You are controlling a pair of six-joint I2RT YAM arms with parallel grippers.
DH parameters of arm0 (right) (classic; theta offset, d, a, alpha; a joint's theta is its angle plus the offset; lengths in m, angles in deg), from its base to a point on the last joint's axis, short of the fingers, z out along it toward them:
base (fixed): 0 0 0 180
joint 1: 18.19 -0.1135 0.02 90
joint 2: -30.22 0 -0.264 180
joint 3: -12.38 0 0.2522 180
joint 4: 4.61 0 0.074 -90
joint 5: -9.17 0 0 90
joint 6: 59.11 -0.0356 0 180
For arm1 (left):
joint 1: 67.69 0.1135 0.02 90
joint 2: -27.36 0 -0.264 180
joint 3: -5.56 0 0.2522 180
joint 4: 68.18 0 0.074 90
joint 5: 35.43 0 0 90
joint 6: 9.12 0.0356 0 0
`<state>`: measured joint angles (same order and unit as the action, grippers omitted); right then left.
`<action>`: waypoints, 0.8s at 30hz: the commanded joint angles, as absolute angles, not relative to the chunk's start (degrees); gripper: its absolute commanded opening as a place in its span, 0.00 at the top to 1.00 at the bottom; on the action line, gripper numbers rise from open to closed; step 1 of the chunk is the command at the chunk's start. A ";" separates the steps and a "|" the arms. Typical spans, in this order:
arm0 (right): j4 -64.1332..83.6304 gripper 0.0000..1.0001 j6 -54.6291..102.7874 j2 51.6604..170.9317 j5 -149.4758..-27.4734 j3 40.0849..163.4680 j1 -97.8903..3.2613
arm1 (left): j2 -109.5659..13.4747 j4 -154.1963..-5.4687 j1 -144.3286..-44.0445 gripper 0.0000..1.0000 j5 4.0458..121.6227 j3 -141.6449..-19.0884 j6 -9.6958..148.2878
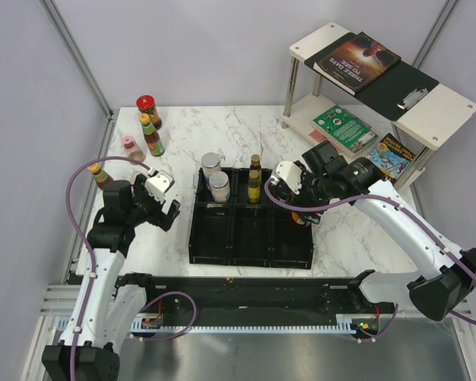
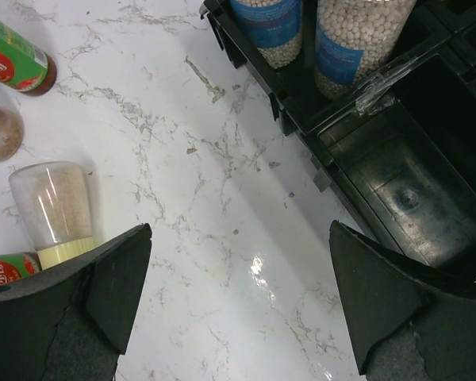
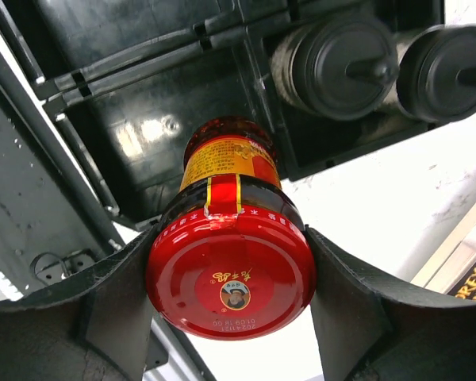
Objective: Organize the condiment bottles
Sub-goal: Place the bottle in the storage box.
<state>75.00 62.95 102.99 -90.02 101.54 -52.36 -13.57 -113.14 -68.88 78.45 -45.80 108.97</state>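
R gripper [image 1: 300, 208] is clamped on a red-capped jar [image 3: 232, 274], w/ fingers [image 3: 111, 317] pressing both sides just under the cap. Jar sits at the right side of the black tray [image 1: 250, 255], its base over a compartment near the tray's outer wall. Can't tell if the base touches the tray floor.

L gripper [image 2: 238, 317] is spread wide w/ nothing in it. It hangs over the bare marble table [image 2: 222, 182], btwn the tray's left wall and the loose bottles.

In the tray's far-left corner stands a clear jar [image 1: 220, 186] of pale beads w/ a second clear jar [image 1: 212, 165] just behind it. Both show pale lids in the top view. A slim dark bottle [image 1: 255, 178] stands upright in the far middle compartment.

Loose on the table, well left of the tray:
- A spare red-capped jar [image 1: 147, 107] sits farthest back.
- A yellow-capped sauce bottle [image 1: 151, 136] is just in front of it.
- A pink-lidded shaker [image 1: 132, 146] is beside that bottle.
- A small yellow-capped bottle [image 1: 101, 175] is nearer, close to the L arm.

At back right stands a white shelf [image 1: 444, 107] w/ books [image 1: 357, 59] on it.
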 commanded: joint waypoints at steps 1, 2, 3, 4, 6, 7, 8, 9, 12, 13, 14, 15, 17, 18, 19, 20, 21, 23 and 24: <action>66.38 1.00 61.83 101.85 -91.73 100.33 -53.08 | -13.51 -111.91 -68.39 0.01 80.15 -45.55 107.59; 65.59 1.00 61.74 101.76 -92.17 99.63 -53.17 | -13.51 -111.91 -68.30 0.01 80.24 -45.55 107.59; 64.97 1.00 61.57 101.93 -92.95 99.71 -53.26 | -13.51 -111.91 -68.30 0.01 80.24 -45.55 107.59; 65.05 1.00 61.39 102.11 -94.70 99.88 -53.26 | -13.68 -111.91 -68.30 0.01 80.24 -45.55 107.59; 65.23 1.00 61.39 102.02 -96.21 100.50 -53.34 | -13.86 -111.91 -68.21 0.01 80.24 -45.55 107.59; 65.31 1.00 61.48 102.11 -96.74 100.67 -53.34 | -13.95 -111.91 -68.13 0.01 80.24 -45.55 107.59; 65.49 1.00 61.65 102.20 -96.57 100.50 -53.43 | -14.04 -111.91 -68.13 0.01 80.24 -45.55 107.59; 65.23 1.00 61.92 102.20 -96.39 100.15 -53.52 | -13.95 -111.82 -68.13 0.01 80.24 -45.55 107.59; 62.87 1.00 62.53 101.67 -94.99 96.55 -53.52 | -13.77 -111.82 -67.95 0.01 80.15 -45.46 107.51; 62.33 1.00 62.71 101.67 -94.64 95.59 -53.52 | -13.86 -111.91 -67.95 0.01 80.24 -45.55 107.51; 61.89 1.00 62.80 101.93 -94.02 93.75 -53.61 | -13.86 -111.91 -67.86 0.01 80.32 -45.55 107.51; 60.76 1.00 62.97 102.11 -93.76 92.86 -53.52 | -13.86 -111.91 -67.78 0.01 80.41 -45.46 107.51; 58.74 1.00 62.80 102.46 -92.10 90.49 -53.52 | -14.03 -111.99 -67.77 0.01 80.59 -45.55 107.59; 58.03 1.00 62.62 102.37 -91.56 89.78 -53.52 | -14.04 -111.99 -67.77 0.01 80.59 -45.55 107.59; 57.24 1.00 62.54 102.37 -90.86 89.17 -53.52 | -13.95 -111.91 -67.77 0.01 80.59 -45.55 107.59; 55.84 1.00 62.19 102.20 -89.81 88.03 -53.52 | -13.95 -111.91 -67.77 0.01 80.68 -45.55 107.59; 55.21 1.00 61.92 102.20 -89.10 87.50 -53.52 | -14.04 -111.91 -67.77 0.01 80.85 -45.46 107.59; 53.46 1.00 61.57 101.76 -88.05 86.27 -53.52 | -14.04 -111.99 -67.77 0.01 81.03 -45.46 107.68; 52.84 1.00 61.22 101.67 -86.65 85.91 -53.52 | -14.21 -111.99 -67.77 0.01 81.03 -45.46 107.68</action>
<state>61.21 62.14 103.38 -90.94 86.15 -53.34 -14.00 -113.14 -68.07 79.02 -45.63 108.97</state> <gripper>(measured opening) 0.731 0.993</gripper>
